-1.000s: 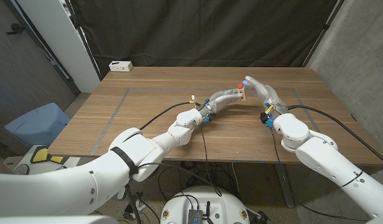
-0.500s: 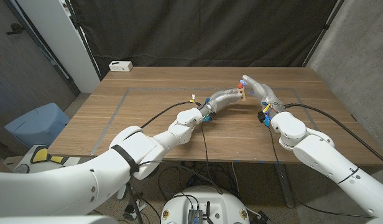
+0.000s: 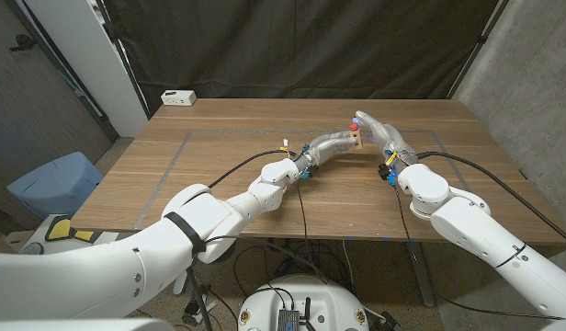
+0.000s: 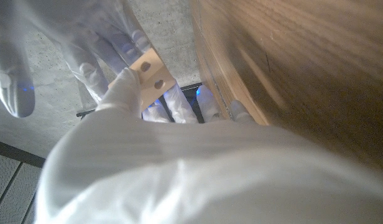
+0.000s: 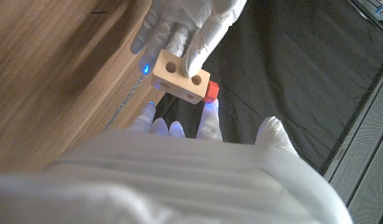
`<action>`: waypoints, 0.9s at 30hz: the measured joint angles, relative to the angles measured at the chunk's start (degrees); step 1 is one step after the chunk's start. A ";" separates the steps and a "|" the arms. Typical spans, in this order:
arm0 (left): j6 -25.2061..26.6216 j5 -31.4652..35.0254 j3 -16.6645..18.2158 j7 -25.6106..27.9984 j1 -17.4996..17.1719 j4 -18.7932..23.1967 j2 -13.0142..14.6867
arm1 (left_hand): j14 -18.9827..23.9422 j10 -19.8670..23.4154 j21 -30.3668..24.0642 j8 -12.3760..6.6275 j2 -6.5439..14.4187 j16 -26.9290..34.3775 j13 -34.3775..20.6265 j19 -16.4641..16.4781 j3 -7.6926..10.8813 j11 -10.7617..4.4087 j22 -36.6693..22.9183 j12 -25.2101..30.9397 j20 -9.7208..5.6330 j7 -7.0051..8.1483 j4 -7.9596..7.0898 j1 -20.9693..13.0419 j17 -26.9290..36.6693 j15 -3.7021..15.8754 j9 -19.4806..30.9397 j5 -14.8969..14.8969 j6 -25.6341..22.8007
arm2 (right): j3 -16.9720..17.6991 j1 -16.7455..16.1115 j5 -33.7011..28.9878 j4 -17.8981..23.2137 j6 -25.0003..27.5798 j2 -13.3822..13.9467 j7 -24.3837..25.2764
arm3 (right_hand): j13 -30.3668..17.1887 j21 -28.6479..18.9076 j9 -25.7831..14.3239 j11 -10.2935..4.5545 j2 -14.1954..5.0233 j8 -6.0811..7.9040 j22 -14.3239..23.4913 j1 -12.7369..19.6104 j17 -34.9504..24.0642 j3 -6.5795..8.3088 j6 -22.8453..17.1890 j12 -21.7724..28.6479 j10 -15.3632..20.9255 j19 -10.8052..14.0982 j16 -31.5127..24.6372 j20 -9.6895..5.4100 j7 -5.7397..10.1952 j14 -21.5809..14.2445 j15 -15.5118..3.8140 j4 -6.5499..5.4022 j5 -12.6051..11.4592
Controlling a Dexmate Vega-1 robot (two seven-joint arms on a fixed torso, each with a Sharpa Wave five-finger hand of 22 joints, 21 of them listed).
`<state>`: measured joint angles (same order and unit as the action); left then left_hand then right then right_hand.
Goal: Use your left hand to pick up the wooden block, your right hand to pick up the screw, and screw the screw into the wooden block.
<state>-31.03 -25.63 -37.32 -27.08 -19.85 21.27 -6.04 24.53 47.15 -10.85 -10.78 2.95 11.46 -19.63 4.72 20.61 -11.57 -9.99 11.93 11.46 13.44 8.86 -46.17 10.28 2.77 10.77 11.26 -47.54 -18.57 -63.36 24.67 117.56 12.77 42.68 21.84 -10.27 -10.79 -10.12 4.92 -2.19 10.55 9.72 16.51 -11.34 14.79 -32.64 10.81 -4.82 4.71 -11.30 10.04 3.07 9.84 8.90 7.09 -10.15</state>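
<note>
My two hands meet above the wooden table's [image 3: 219,175] far middle, my left hand [image 3: 333,144] and right hand [image 3: 379,131] crowding the small pale wooden block [image 3: 356,140] between them. A white box [image 3: 178,97] sits at the far left corner, well apart. Broad bare wood lies open on both sides.

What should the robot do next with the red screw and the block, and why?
Probably twist the right hand to turn the red screw into the wooden block. The left hand holds the block up, and the screw already sits against its side.
</note>
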 measured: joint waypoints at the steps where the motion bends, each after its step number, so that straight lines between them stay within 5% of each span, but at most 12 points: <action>1: 0.00 0.00 0.00 0.00 0.06 -0.07 -0.01 | 0.00 0.00 0.00 0.00 0.01 0.00 0.00 0.00 0.00 0.00 0.00 0.00 0.00 0.00 0.00 0.01 0.00 0.00 0.00 0.00 0.00 | 0.00 0.00 0.01 0.00 0.07 0.00 0.01 | 0.00 0.00 0.00 0.00 0.00 0.00 0.00 0.00 0.00 0.00 0.00 0.00 0.00 0.00 0.00 0.00 0.00 0.00 0.00 0.00 0.00; 27: 2.98 -0.01 -0.05 1.02 1.04 -0.57 -0.23 | 0.00 0.00 0.00 0.00 0.22 0.00 0.00 0.00 0.14 0.00 0.00 0.00 0.00 0.00 0.00 0.23 0.01 0.00 0.04 -0.06 0.00 | -0.43 0.10 0.34 0.69 1.51 0.32 0.75 | 0.00 0.00 0.03 0.00 -0.39 0.00 0.00 -0.37 0.01 0.00 -0.22 0.00 0.00 0.00 0.00 0.00 -0.22 0.00 0.00 0.00 0.00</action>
<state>-28.05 -25.64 -37.37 -26.06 -18.81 20.70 -6.26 24.53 47.15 -10.86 -10.78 3.17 11.46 -19.63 4.72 20.76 -11.57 -9.99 11.93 11.46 13.44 8.86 -45.94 10.29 2.77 10.81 11.19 -47.54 -19.00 -63.26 25.01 118.26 14.28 43.00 22.59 -10.26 -10.80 -10.10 4.92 -2.58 10.55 9.72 16.14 -11.33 14.80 -32.85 10.81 -4.82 4.71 -11.30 10.03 2.86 9.84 8.90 7.10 -10.16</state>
